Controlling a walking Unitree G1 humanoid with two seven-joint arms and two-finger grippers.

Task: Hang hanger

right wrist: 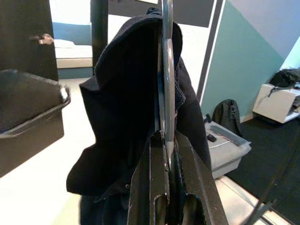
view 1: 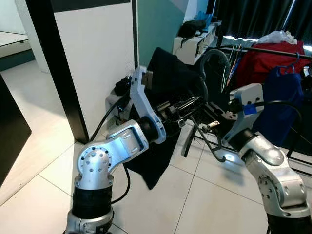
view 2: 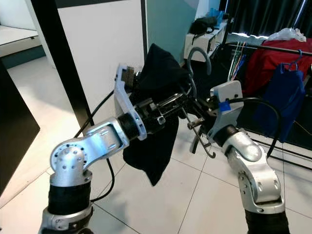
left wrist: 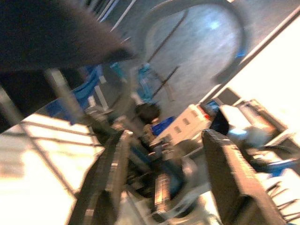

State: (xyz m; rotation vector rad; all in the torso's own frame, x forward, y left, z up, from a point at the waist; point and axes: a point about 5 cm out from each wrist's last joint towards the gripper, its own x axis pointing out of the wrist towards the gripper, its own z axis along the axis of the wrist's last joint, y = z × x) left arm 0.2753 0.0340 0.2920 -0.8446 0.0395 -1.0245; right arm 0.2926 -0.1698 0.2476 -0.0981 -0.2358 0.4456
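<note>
Hanger: we find the hanger [view 2: 197, 63], dark garment [view 2: 156, 122] draped on it, held up between both arms, well short of the rail [view 2: 273, 47].
Right gripper: the right gripper [right wrist: 168, 145] is clamped on the hanger's neck.
Left gripper: the left gripper [left wrist: 164, 164] has its fingers apart, alongside the garment.
Risk: in our judgement the hook may miss the rail, since hung clothes [view 2: 280, 95] crowd it.
Risk: the garment may slip off if tilted.

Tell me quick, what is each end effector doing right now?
Left end effector: open, holding nothing.
Right end effector: closed on the grey hanger carrying a dark garment.
</note>
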